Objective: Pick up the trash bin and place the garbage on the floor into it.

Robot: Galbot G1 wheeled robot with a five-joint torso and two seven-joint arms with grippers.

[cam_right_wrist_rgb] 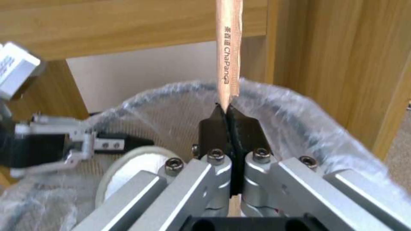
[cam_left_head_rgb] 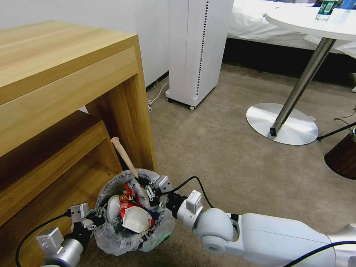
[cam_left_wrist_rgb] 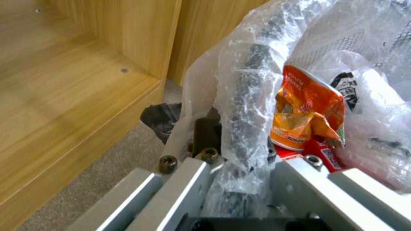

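The trash bin (cam_left_head_rgb: 111, 237), lined with a clear plastic bag, is beside the wooden desk and heaped with garbage: red wrappers (cam_left_head_rgb: 129, 194) and crumpled white paper (cam_left_head_rgb: 136, 218). My left gripper (cam_left_head_rgb: 98, 217) is shut on the bin's left rim (cam_left_wrist_rgb: 244, 141), next to an orange wrapper (cam_left_wrist_rgb: 306, 118). Over the bin's far rim, my right gripper (cam_left_head_rgb: 150, 193) is shut on a paper-wrapped straw, which points up out of its fingers (cam_right_wrist_rgb: 229, 64). The bin's rim (cam_right_wrist_rgb: 300, 109) curves behind the right gripper (cam_right_wrist_rgb: 229, 110). The beige carpet floor (cam_left_head_rgb: 237, 159) stretches to the right.
The wooden desk (cam_left_head_rgb: 66, 74) with open shelves stands close on the left of the bin. A white tower appliance (cam_left_head_rgb: 196, 48) is behind. A round table's metal base (cam_left_head_rgb: 282, 124) and a dark brown object (cam_left_head_rgb: 343, 155) are at the right, with cables on the floor.
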